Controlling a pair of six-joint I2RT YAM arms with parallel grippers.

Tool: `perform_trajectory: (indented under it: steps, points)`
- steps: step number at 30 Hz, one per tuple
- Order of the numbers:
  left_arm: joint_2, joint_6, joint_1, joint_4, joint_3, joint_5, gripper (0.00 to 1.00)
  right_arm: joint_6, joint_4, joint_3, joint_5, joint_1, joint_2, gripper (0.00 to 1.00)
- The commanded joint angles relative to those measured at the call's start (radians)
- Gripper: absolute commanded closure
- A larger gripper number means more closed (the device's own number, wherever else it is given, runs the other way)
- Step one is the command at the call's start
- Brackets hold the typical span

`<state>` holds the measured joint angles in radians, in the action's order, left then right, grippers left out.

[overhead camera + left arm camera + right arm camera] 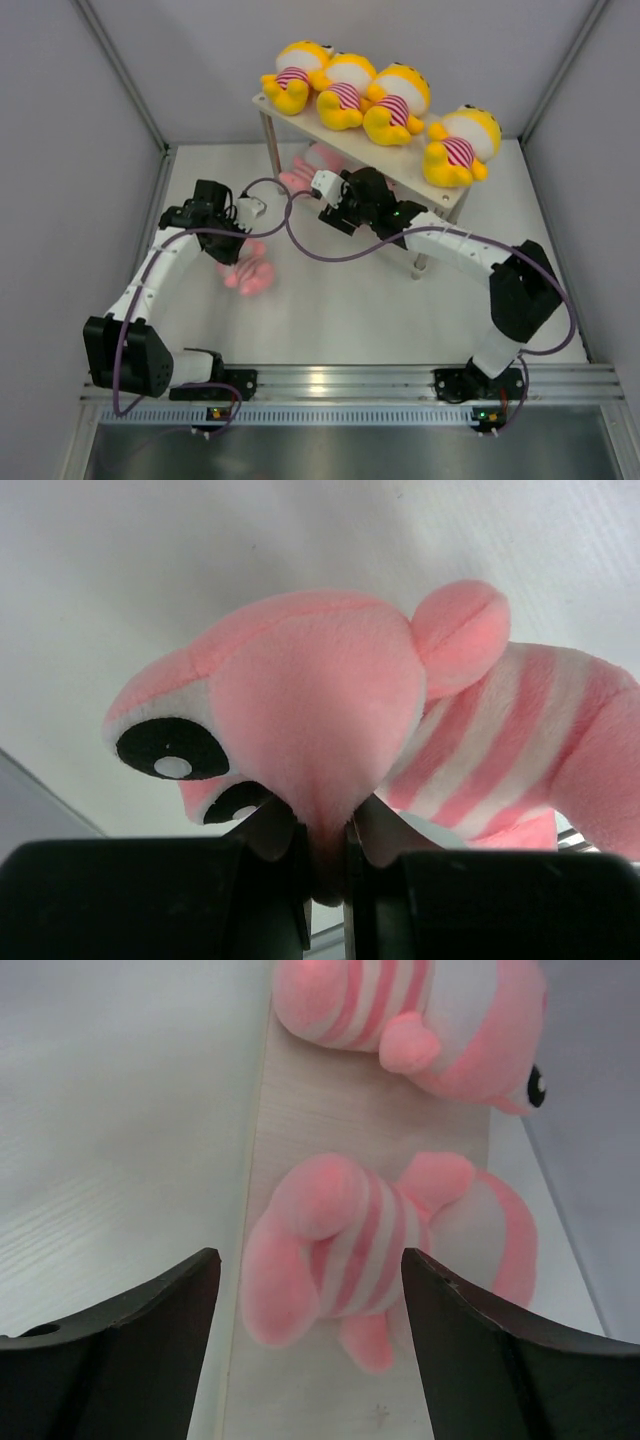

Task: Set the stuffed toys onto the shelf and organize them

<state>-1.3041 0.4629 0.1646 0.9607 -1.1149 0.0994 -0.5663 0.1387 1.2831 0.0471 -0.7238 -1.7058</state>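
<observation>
Fleecy pink striped toy [330, 710] is left of the shelf [400, 160], its round head pinched by the closed left gripper [325, 855]. Four yellow toys [385, 105] lie on the top board. The right wrist view alone clearly shows two pink toys [380, 1250] on the pale lower board [310, 1120]. The right gripper [310, 1270] is spread wide, holding nothing.

Head of pink toy [330, 695] pinched in left gripper [322, 840], jaws nearly closed. Striped body extends right; black eyes lower left.

Seen from above, the shelf's top board [395, 158] and the right arm [450, 245] hide most of the lower-tier pink toys [312, 165]; the left arm [160, 270] covers the head of the near pink toy [250, 272].
</observation>
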Motion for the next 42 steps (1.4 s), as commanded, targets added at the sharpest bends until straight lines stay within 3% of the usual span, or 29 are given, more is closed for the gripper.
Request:
perform_trajectory:
  steps: [1, 8, 11, 19, 26, 27, 30, 31, 33, 36, 42]
  points:
    - [0.029, 0.011, -0.002, 0.042, -0.072, 0.153, 1.0, -0.012, 0.004, 0.03, -0.009, -0.049, 0.203, 0.26]
    - [0.028, 0.029, -0.002, 0.119, -0.151, 0.359, 1.0, -0.055, 0.123, 0.012, -0.554, -0.17, 0.33, 0.25]
    - [0.031, 0.037, 0.0, 0.154, -0.18, 0.427, 1.0, -0.038, 0.208, 0.067, -0.63, -0.233, 0.287, 0.24]
    - [0.054, 0.04, 0.004, 0.184, -0.189, 0.46, 1.0, -0.004, 0.148, 0.087, -0.645, -0.31, 0.196, 0.24]
    - [0.074, 0.048, 0.006, 0.205, -0.203, 0.502, 1.0, 0.02, 0.072, 0.059, -0.489, -0.351, 0.118, 0.27]
    - [0.075, 0.046, 0.006, 0.208, -0.203, 0.519, 1.0, 0.025, 0.059, 0.053, -0.474, -0.355, 0.104, 0.29]
    - [0.078, 0.048, 0.007, 0.208, -0.203, 0.531, 0.99, 0.083, 0.041, 0.053, -0.408, -0.365, 0.086, 0.67]
    - [0.078, 0.048, 0.007, 0.207, -0.2, 0.527, 0.98, 0.094, 0.047, 0.061, -0.389, -0.367, 0.087, 0.85]
    - [0.072, 0.048, 0.007, 0.207, -0.194, 0.508, 0.65, 0.127, 0.08, 0.065, -0.382, -0.367, 0.104, 1.0]
    - [0.049, 0.036, 0.007, 0.207, -0.192, 0.415, 0.34, 0.187, 0.201, 0.084, -0.363, -0.367, 0.15, 1.0]
    - [0.011, 0.01, 0.003, 0.204, -0.218, 0.226, 0.23, 0.305, 0.567, 0.173, -0.204, -0.364, 0.277, 1.0]
